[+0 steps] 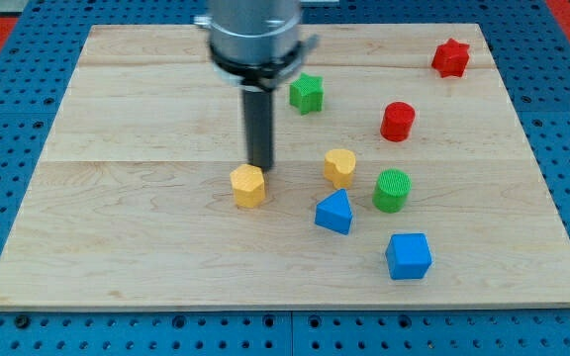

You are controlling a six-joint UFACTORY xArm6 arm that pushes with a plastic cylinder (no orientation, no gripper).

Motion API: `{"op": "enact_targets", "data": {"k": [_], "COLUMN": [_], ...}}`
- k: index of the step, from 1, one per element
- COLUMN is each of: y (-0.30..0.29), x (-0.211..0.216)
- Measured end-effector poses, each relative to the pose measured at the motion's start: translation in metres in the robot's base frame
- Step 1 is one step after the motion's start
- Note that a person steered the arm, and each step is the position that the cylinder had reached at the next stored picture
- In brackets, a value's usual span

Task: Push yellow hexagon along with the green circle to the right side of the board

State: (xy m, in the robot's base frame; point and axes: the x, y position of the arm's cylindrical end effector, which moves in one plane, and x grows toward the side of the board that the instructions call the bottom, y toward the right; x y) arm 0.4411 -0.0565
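Observation:
The yellow hexagon lies near the board's middle, a little below centre. My tip stands just above it toward the view's top, touching or nearly touching its upper right edge. The green circle lies to the view's right of the hexagon, well apart from it. A yellow heart and a blue triangle lie between the two.
A green star lies right of the rod. A red circle sits above the green circle. A red star is at the top right. A blue cube lies at the lower right. The wooden board rests on blue pegboard.

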Motion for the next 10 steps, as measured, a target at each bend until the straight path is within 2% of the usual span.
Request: {"op": "enact_targets", "data": {"k": [1, 2, 3, 5, 10], "y": [-0.065, -0.073, -0.057, -0.003, 0.148], "x": [-0.014, -0.001, 0.006, 0.05, 0.051]}}
